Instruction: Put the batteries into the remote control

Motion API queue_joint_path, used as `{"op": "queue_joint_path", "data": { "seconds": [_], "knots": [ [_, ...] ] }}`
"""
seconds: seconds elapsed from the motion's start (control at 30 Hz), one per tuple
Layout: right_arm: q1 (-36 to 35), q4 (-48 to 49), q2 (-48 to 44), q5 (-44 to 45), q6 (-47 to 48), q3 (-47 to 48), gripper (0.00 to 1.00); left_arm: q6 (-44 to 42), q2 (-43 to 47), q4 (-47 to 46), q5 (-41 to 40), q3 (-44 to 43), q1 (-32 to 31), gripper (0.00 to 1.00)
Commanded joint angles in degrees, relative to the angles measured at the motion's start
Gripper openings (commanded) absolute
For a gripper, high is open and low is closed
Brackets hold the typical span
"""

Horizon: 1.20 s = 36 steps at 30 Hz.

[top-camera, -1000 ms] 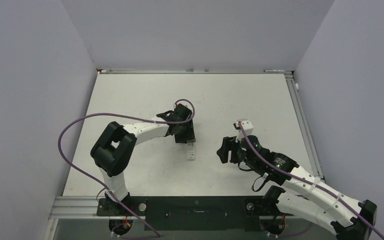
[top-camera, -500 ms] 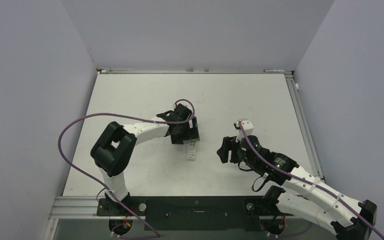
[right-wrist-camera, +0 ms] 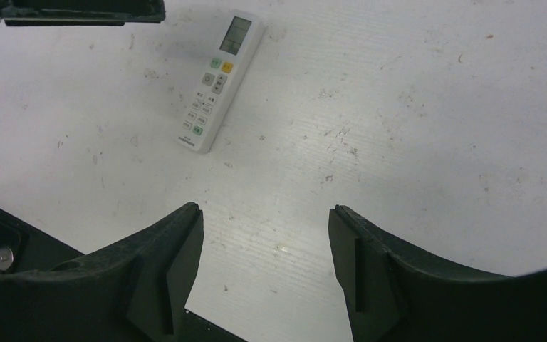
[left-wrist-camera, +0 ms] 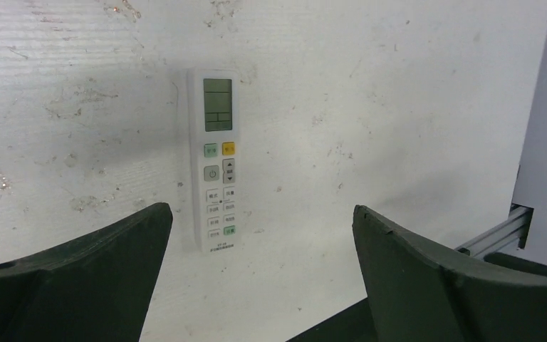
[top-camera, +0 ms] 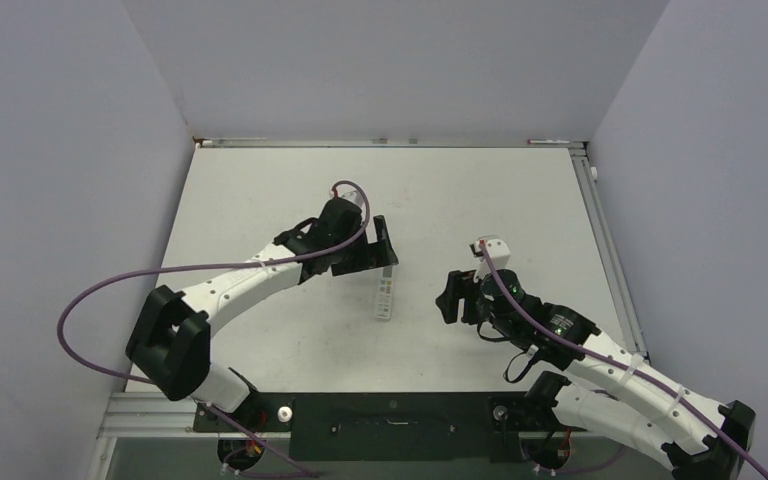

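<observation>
From above, a white table point(top-camera: 260, 200) is seen closed in on three sides by plain pale grey walls point(top-camera: 60, 150); a metal rail point(top-camera: 600, 230) runs along its right edge and a dark base plate point(top-camera: 390, 412) along the near one; the remote control point(top-camera: 384, 300) lies flat near the middle of the surface, between the two arms; the left gripper point(top-camera: 375, 250) is poised just beyond its far end, and the right gripper point(top-camera: 450, 300) is held near its right side, apart from it. In the left wrist view the surface is shown scuffed and speckled with grey marks; the remote control point(left-wrist-camera: 216, 189) lies face up, screen end nearest the camera; the left gripper point(left-wrist-camera: 260, 221) is spread wide with nothing between its dark fingers point(left-wrist-camera: 107, 263). In the right wrist view the same marked white surface is seen; the remote control point(right-wrist-camera: 221, 82) lies aslant toward the upper left, untouched; the right gripper point(right-wrist-camera: 265, 214) is parted over bare table, with nothing pinched by its fingers point(right-wrist-camera: 164, 263).
</observation>
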<state>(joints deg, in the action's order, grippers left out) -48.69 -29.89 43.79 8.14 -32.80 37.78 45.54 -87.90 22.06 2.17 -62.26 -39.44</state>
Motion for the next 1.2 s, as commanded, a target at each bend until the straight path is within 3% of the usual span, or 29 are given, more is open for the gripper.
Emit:
{"op": "queue_joint_path", "data": {
  "seconds": [0.0, 0.3, 0.8, 1.17],
  "knots": [
    [0.43, 0.55, -0.45, 3.46, -0.16, 4.31, 0.64, -3.83, 7.5, 1.37, -1.34, 1.26, -0.15, 0.96],
    [0.43, 0.44, -0.02, 8.43, 0.15, 8.2, 0.64, -10.46, 22.05, 9.5, -5.65, 2.88, 0.07, 0.96],
    [0.35, -0.03, -0.39, 9.59, 1.15, 11.3, 0.64, -18.28, 44.83, 15.2, -7.86, 8.88, 0.24, 0.96],
    [0.36, 2.0, -4.31, 12.28, 3.29, 7.92, 0.63, -20.44, 57.38, 13.11, -6.47, 15.34, 0.24, 0.96]
  ]
}}
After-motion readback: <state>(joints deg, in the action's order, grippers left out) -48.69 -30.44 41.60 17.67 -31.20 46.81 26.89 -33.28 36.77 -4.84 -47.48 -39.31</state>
